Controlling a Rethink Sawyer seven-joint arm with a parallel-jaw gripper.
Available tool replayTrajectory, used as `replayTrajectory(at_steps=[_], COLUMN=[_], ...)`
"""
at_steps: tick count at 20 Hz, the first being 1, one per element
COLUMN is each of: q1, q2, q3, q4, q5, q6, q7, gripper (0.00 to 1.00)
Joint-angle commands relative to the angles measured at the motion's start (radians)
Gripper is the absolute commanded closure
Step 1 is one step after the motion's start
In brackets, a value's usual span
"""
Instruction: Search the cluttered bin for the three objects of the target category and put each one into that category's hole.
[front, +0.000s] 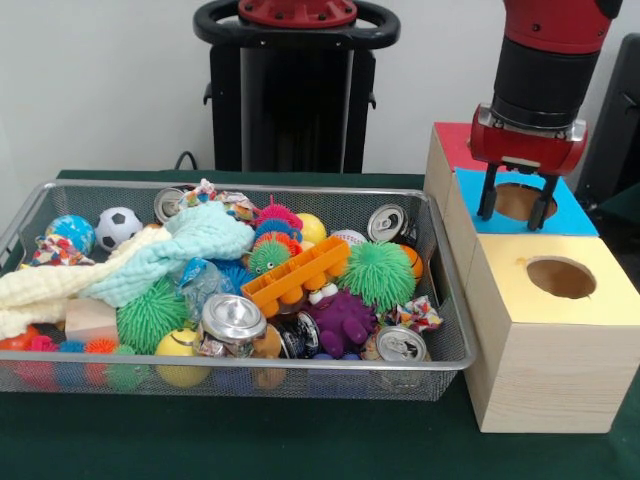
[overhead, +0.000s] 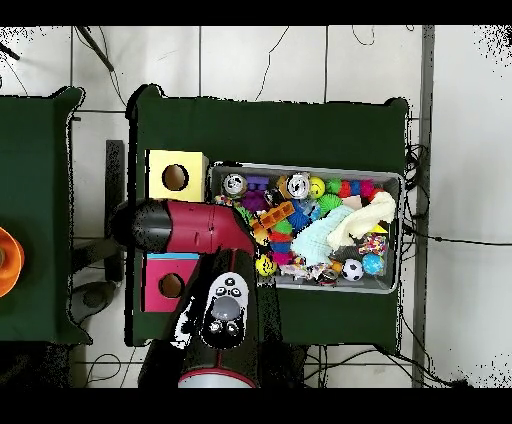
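While the gripper (front: 517, 207) hangs spread and empty over the blue box's hole (front: 520, 201), cans (front: 233, 318) sit in the mesh bin (front: 452, 330); clutter could spoil a grab.

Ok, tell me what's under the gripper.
The open gripper hangs over the blue box, at its round hole. Nothing is held. The hole's inside can be partly seen.

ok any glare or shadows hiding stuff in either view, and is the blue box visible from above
Front view: soft even light, small glints on the can tops, gripper open over the blue box's hole. Overhead view: the arm covers all but a thin strip of the blue box; the yellow box and red box show.
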Motion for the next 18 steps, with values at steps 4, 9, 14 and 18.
replayTrajectory(at_steps=[4,9,14,18], q1=[-0.024,-0.020,-0.033,-0.090], q2=[-0.007,-0.004,-0.029,-0.072], q3=[0.041,0.036,0.034,0.039], q4=[-0.022,-0.027,-0.034,-0.031], q5=[-0.061,-0.074,-0.097,-0.121], q6=[0.144,0.123,0.168,0.203], q7=[0.027,0.036,0.021,-0.052], gripper=[1.00,1.00,1.00,1.00])
